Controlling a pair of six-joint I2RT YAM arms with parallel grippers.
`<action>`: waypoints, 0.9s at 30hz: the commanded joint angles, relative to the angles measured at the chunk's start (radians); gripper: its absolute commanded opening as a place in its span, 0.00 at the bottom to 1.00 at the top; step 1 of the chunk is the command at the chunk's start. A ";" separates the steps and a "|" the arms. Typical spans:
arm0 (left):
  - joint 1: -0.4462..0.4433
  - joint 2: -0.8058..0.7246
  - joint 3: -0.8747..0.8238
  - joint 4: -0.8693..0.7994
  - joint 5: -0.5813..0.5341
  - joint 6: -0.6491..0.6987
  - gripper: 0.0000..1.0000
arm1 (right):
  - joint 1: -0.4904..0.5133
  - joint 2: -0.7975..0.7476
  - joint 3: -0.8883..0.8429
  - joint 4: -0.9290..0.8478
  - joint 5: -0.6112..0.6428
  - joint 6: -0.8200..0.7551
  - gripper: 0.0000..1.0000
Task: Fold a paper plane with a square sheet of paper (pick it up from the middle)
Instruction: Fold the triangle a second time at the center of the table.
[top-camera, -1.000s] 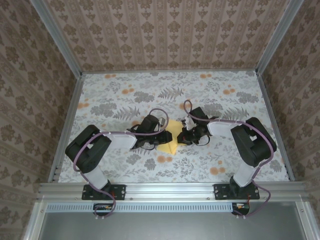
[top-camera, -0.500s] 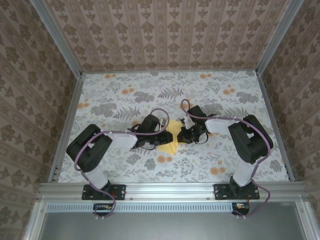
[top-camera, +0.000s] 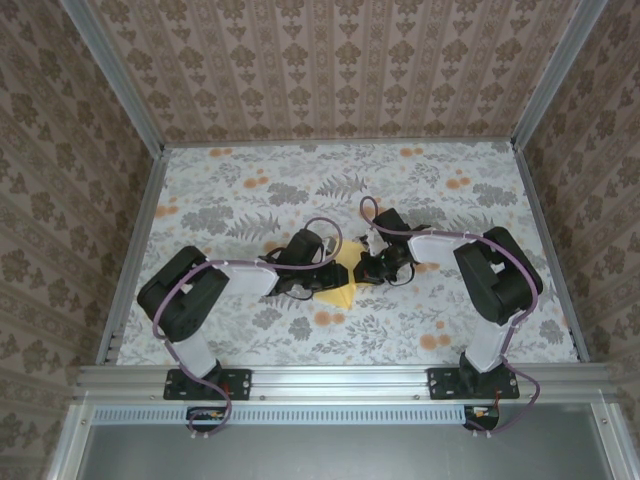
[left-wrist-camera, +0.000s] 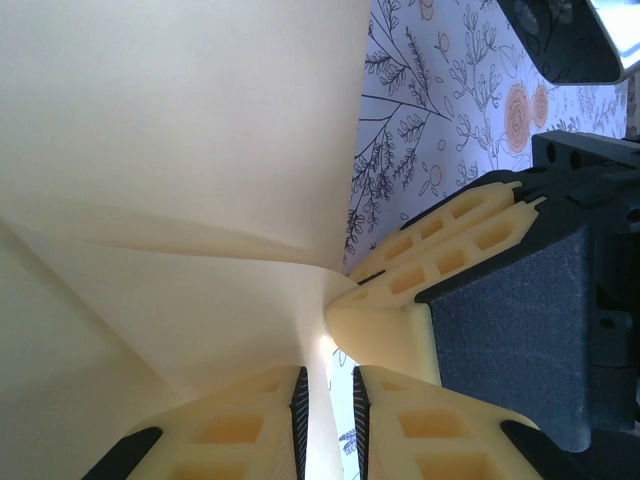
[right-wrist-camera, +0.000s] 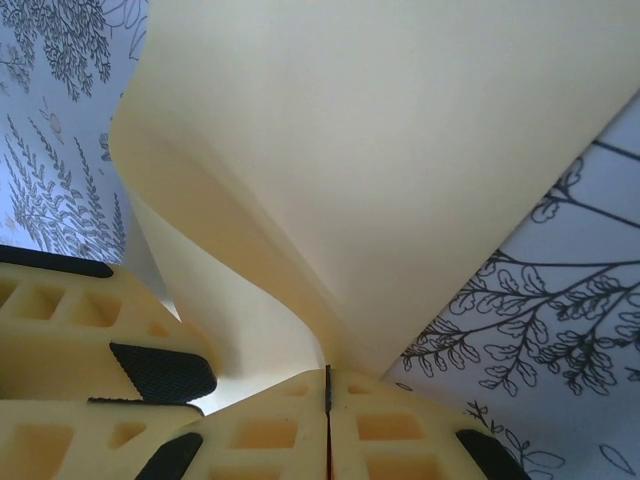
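A fern-and-flower printed tablecloth (top-camera: 450, 300) lies between wallpapered walls (top-camera: 330, 70). At its middle the left gripper (top-camera: 322, 277) and right gripper (top-camera: 370, 270) meet on the thin, pale yellow-orange square sheet of paper (top-camera: 342, 287).

Left wrist: the left gripper (left-wrist-camera: 328, 395) has the sheet's edge between part-open jaws.

Right wrist: the right gripper (right-wrist-camera: 327, 385) clamps it, jaws fully together.

It seems best to close the left jaws too, then lift both pinches evenly, so the crease runs centrally.

The square sheet of paper (top-camera: 342, 276) is thin, plain and pale yellow. It sits between the left gripper (left-wrist-camera: 330, 405) and the right gripper (right-wrist-camera: 327, 395). Only the right gripper pinches a bit of it between its fingers. The sheet is not flat. It bends and curls, with soft folds, and spreads out wide from the pinch.
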 joint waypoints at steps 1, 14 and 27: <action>-0.006 0.016 0.028 -0.024 0.014 0.023 0.23 | 0.003 0.020 0.026 -0.035 0.011 -0.013 0.08; -0.008 0.037 0.038 -0.037 0.015 0.023 0.23 | 0.004 0.029 0.035 -0.042 0.018 -0.016 0.08; -0.009 0.052 0.044 -0.054 0.007 0.023 0.22 | 0.004 0.032 0.043 -0.059 0.056 -0.018 0.08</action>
